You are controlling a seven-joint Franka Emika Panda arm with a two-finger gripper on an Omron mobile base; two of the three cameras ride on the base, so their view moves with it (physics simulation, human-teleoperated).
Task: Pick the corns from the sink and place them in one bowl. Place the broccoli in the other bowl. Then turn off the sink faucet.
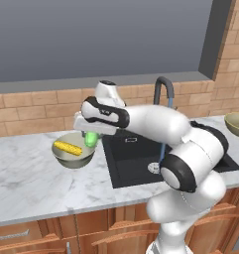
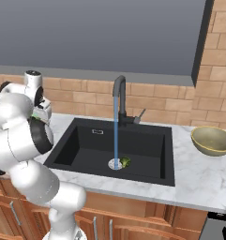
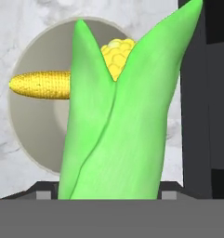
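Gripper (image 1: 90,135) closed on the green corn (image 1: 91,139), held just above the right rim of the pale bowl (image 1: 73,155). Fingers mostly hidden behind the husk in the hand view; only their bases flank it at the bottom. Green corn (image 3: 122,116) is held roughly level, husk split at the top with yellow kernels exposed in the cleft.

Pale bowl: sits on the marble counter (image 1: 36,173) just left of the sink (image 1: 136,163). Contents: one yellow cob (image 1: 68,148), lying across the bowl. In the hand view the cob (image 3: 39,85) lies sideways inside the bowl (image 3: 34,125), partly hidden behind the husk. The green corn is not resting in the bowl; it is clear of the cob.

Sink (image 2: 147,145): black basin, recessed in the counter. Contents: broccoli (image 2: 126,162), small dark green lump on the basin floor, touching or just beside the silver drain (image 2: 115,163). Water stream (image 2: 116,129) runs from the faucet (image 2: 120,101) straight down onto the drain. Side lever (image 2: 140,115) angled up and to the right.

Olive bowl (image 2: 212,140): on the counter right of the sink, well apart from the pale bowl. Nothing visible inside. Same bowl at the right edge of the left base view (image 1: 236,124).
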